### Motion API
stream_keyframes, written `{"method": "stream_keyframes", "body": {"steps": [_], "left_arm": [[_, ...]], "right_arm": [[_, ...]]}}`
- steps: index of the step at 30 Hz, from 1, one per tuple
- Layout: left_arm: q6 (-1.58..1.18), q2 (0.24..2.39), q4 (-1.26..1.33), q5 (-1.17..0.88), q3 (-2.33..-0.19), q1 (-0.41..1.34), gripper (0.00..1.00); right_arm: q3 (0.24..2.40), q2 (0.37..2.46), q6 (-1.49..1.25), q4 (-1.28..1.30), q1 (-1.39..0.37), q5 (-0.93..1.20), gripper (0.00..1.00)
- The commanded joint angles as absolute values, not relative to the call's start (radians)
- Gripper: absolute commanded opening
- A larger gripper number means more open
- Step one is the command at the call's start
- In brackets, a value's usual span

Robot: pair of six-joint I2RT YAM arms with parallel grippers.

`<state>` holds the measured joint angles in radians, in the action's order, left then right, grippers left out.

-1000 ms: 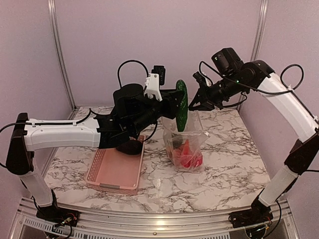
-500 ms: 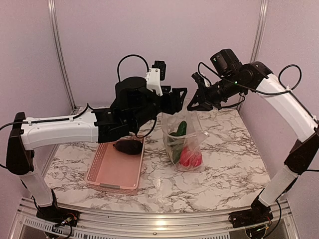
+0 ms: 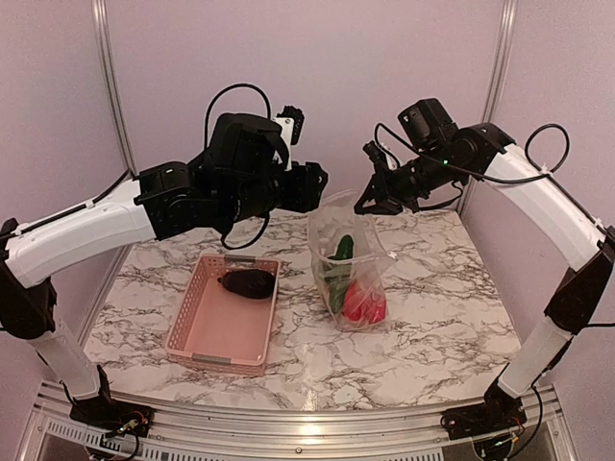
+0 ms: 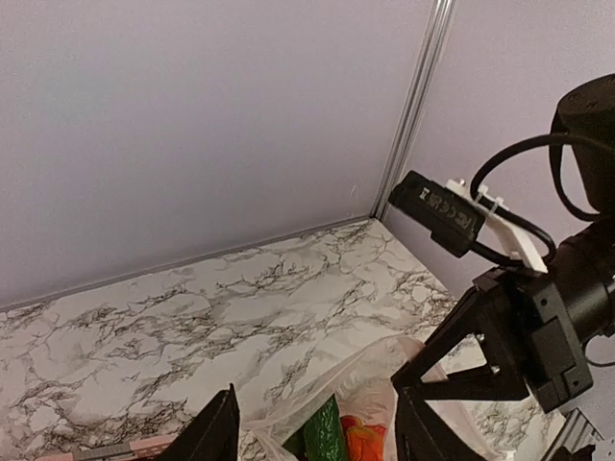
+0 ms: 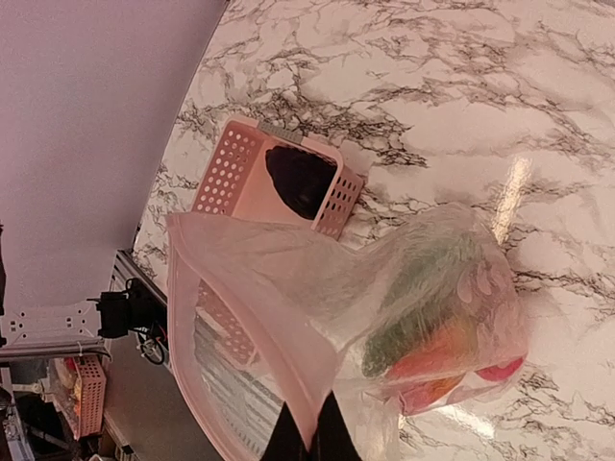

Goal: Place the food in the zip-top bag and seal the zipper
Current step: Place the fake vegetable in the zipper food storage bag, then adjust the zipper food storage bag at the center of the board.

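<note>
One zip bag hangs from R pincer.

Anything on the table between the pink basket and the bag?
No, only bare marble table lies between the basket and the bag, as the top view shows.

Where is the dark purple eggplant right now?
In the top view, the dark purple toy eggplant lies at the far end of the pink plastic basket, left of the clear zip-top bag.
</note>
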<state>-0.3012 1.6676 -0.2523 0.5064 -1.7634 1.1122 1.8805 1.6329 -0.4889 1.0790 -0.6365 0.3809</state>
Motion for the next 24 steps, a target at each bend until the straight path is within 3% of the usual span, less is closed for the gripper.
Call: {"method": "stream_keyframes", "body": {"steps": [1, 10, 18, 21, 24], "left_arm": [[-0.408, 1.640, -0.513, 0.463, -1.689, 1.108, 0.56], [-0.665, 1.613, -0.520, 0.294, -1.580, 1.039, 0.54], [-0.691, 1.615, -0.445, 0.207, -1.564, 0.993, 0.52], [-0.709, 1.630, -0.436, 0.175, -1.574, 0.975, 0.45], [-0.714, 1.658, -0.416, 0.110, -1.592, 0.957, 0.29]], "right_arm": [[1.918, 1.643, -0.467, 1.043, -0.638, 0.371, 0.00], [1.916, 1.643, -0.457, 1.054, -0.639, 0.359, 0.00], [1.896, 1.631, -0.453, 1.048, -0.640, 0.359, 0.00], [1.892, 1.629, -0.454, 1.047, -0.640, 0.360, 0.00], [1.891, 1.630, -0.456, 1.043, -0.639, 0.363, 0.00]]}}
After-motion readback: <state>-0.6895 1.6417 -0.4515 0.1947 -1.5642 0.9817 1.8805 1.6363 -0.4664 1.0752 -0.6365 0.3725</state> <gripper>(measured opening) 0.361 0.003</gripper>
